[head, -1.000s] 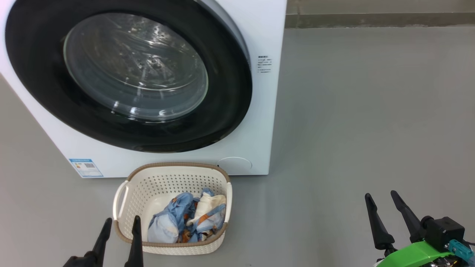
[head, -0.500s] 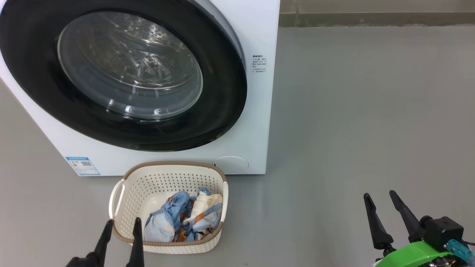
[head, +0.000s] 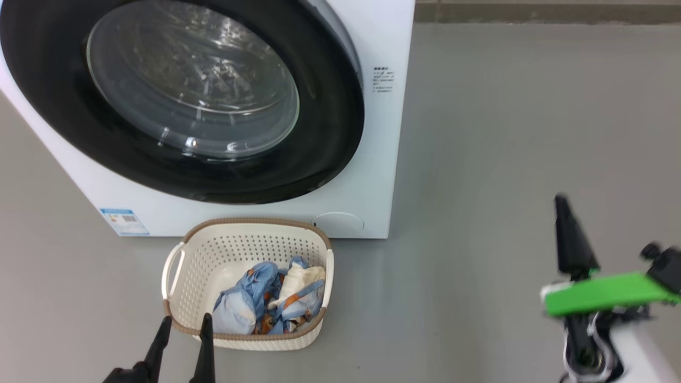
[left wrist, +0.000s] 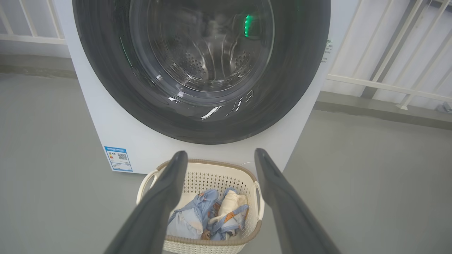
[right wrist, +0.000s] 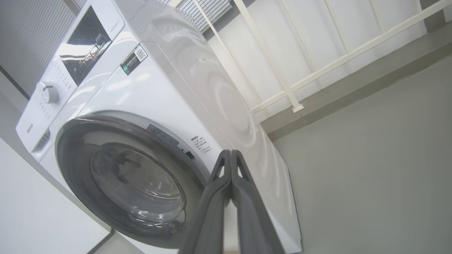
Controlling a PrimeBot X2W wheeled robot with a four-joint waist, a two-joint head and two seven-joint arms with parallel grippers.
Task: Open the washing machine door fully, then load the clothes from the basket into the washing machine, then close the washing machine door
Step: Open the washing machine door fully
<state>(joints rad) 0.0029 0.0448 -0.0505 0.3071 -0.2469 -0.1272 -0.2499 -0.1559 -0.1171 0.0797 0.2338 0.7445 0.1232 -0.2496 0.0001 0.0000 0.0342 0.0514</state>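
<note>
The washing machine [head: 383, 159] stands ahead on the floor, and the washing machine door [head: 330, 122], black-rimmed with a glass centre, lies flat against its front. The cream basket [head: 239, 254] sits on the floor just before it and holds the clothes [head: 268, 300], a blue bundle with orange and cream patches. My left gripper [head: 186, 319] is open at the basket's near left corner with nothing between its fingers. In the left wrist view the left gripper [left wrist: 219, 152] frames the basket [left wrist: 208, 163] and clothes [left wrist: 212, 215]. My right gripper [head: 562, 202] is shut and empty, low at the right, and the right gripper [right wrist: 230, 152] points toward the machine's door [right wrist: 88, 169].
Grey floor [head: 521, 133] stretches to the right of the machine. A white railing [right wrist: 293, 84] and a low kerb [left wrist: 381, 109] run behind it. The control panel with a knob [right wrist: 47, 92] sits on the machine's top front.
My right gripper has shut and swung upward in the head view, its wrist turned. The head camera has shifted slightly. The left gripper has moved a little; the basket and door are as before.
</note>
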